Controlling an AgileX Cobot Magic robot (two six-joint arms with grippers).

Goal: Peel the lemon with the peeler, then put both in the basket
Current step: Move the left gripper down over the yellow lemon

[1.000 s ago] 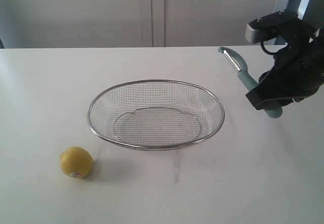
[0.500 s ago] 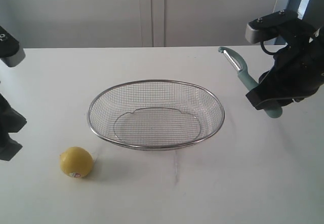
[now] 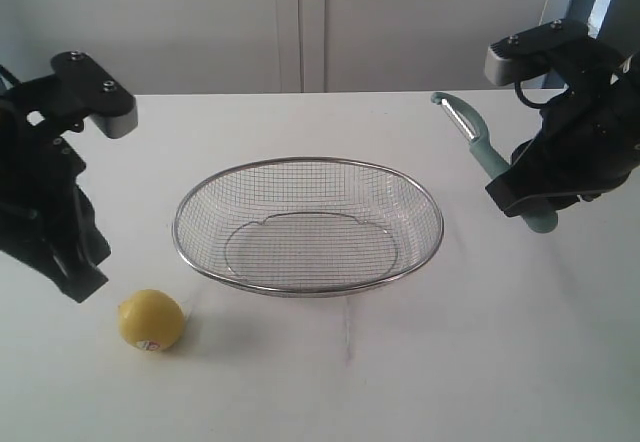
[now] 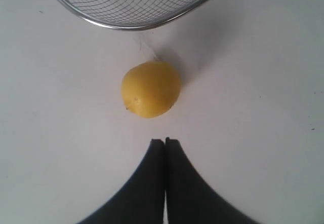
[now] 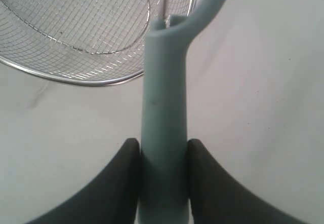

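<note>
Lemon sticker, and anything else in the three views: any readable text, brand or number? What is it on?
Sticker on the lemon: white with a red mark, too small and blurred to read in the exterior view; it does not show in the left wrist view.
Peeler: no text visible.
Basket: no text visible.
Nothing in these views is legible.

The white table carries two things. The shallow oval wire-mesh basket rests near the middle. The lemon lies on the bare surface near the basket's front left rim, not touching it, its sticker low on the camera side.
</note>
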